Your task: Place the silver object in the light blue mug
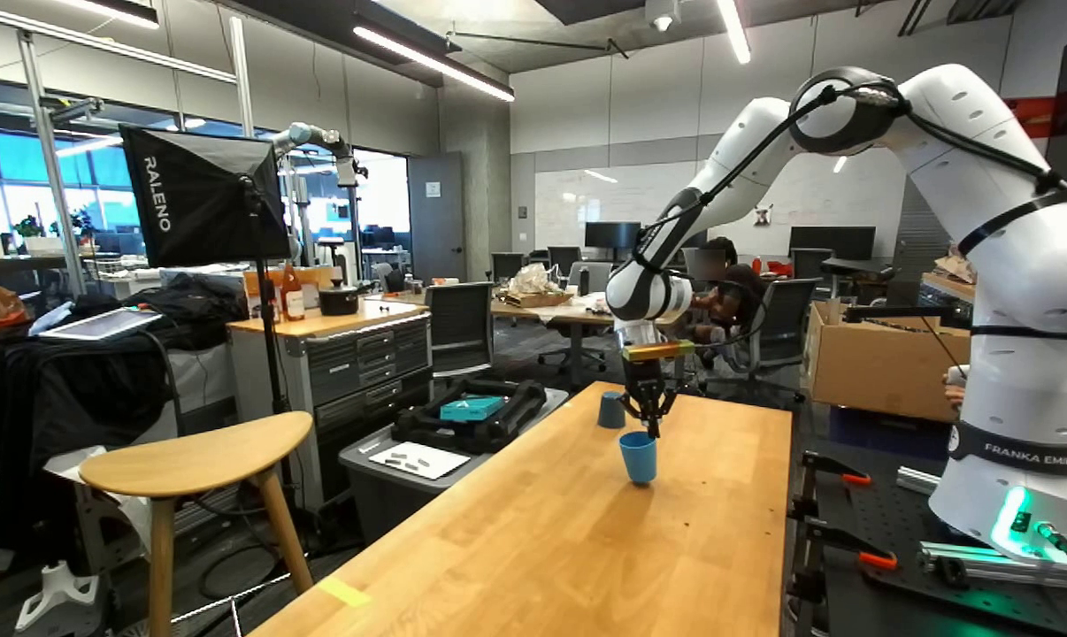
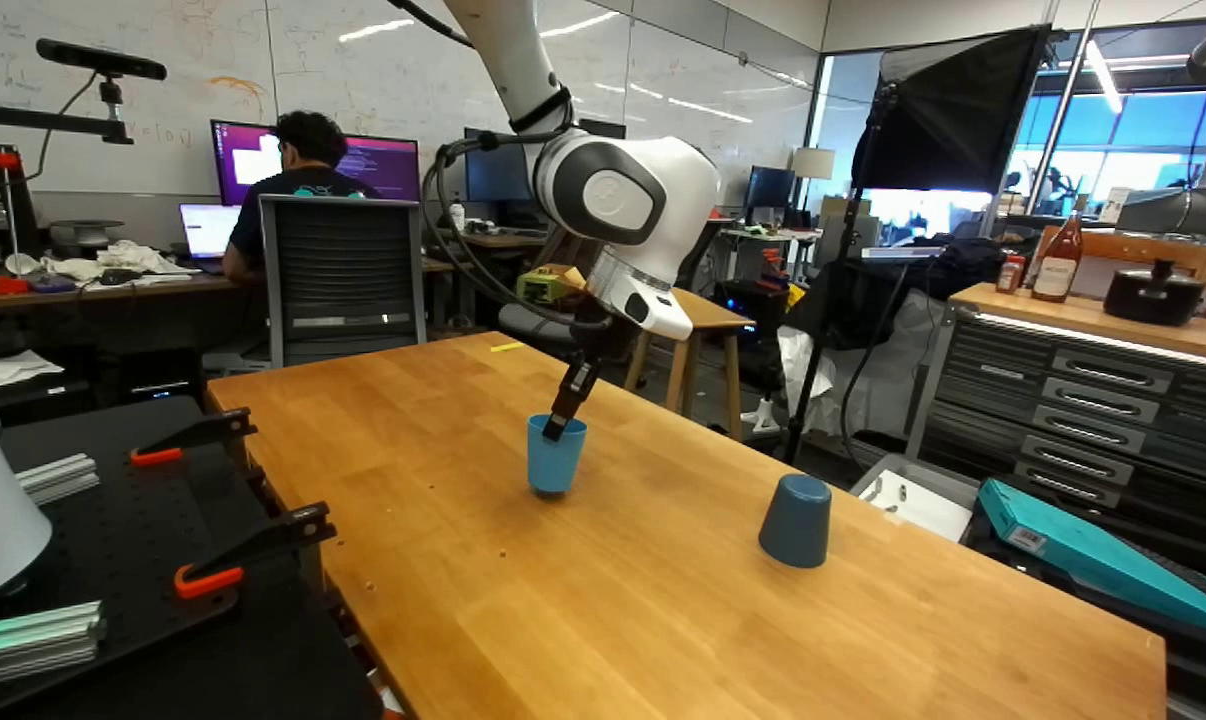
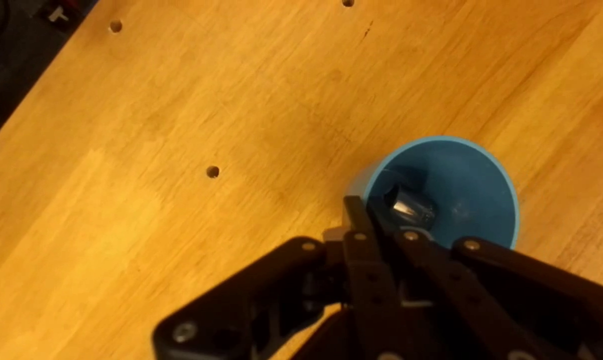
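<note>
The light blue mug [image 1: 639, 460] is over the wooden table, opening up and slightly tilted, and also shows in an exterior view [image 2: 553, 462]. In the wrist view the mug [image 3: 474, 190] is seen from above. The silver object [image 3: 414, 208], a small shiny cylinder, lies inside it at the bottom. The mug's wall hides it in both exterior views. My gripper [image 3: 365, 202] is shut on the mug's near wall, one finger outside and one inside the rim. The gripper also shows in both exterior views [image 1: 653, 432] [image 2: 555, 432]. I cannot tell whether the mug's base touches the table.
A darker blue cup [image 1: 611, 410] stands upside down on the wooden table [image 2: 623, 620], and also shows in an exterior view [image 2: 796, 522]. Orange-tipped clamps [image 2: 208, 580] sit along the table edge near the robot base. A grey bin [image 1: 445, 442] stands beside the table.
</note>
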Controlling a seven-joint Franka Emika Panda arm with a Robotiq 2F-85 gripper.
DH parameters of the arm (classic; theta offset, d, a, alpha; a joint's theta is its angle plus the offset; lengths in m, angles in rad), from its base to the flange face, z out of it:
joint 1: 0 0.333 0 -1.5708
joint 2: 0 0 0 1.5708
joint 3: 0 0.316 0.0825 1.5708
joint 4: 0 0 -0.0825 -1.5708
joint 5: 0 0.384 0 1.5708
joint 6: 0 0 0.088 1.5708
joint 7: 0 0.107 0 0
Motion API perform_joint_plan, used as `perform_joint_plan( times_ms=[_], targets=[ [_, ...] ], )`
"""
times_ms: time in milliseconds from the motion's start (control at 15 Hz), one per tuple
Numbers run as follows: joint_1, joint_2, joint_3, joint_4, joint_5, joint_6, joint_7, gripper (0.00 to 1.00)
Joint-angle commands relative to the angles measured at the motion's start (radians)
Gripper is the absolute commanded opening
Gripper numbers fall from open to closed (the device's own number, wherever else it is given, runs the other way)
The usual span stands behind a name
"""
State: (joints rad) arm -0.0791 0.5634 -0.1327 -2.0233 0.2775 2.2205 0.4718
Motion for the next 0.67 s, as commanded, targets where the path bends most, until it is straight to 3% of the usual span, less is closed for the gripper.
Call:
perform_joint_plan(
  times_ms=[0,67,133,200,400,600],
  targets=[
    [0.002,-0.002,-0.004,-0.019,-0.010,0.028,-0.027,0.01],
    [0.004,0.000,-0.005,-0.022,-0.011,0.035,-0.029,0.01],
    [0.004,0.001,-0.005,-0.024,-0.012,0.040,-0.034,0.09],
    [0.003,-0.004,-0.004,-0.028,-0.012,0.039,-0.040,0.31],
    [0.008,-0.041,-0.006,-0.046,-0.026,0.037,-0.061,0.40],
    [0.011,-0.096,-0.009,-0.069,-0.069,0.032,-0.101,0.65]
  ],
)
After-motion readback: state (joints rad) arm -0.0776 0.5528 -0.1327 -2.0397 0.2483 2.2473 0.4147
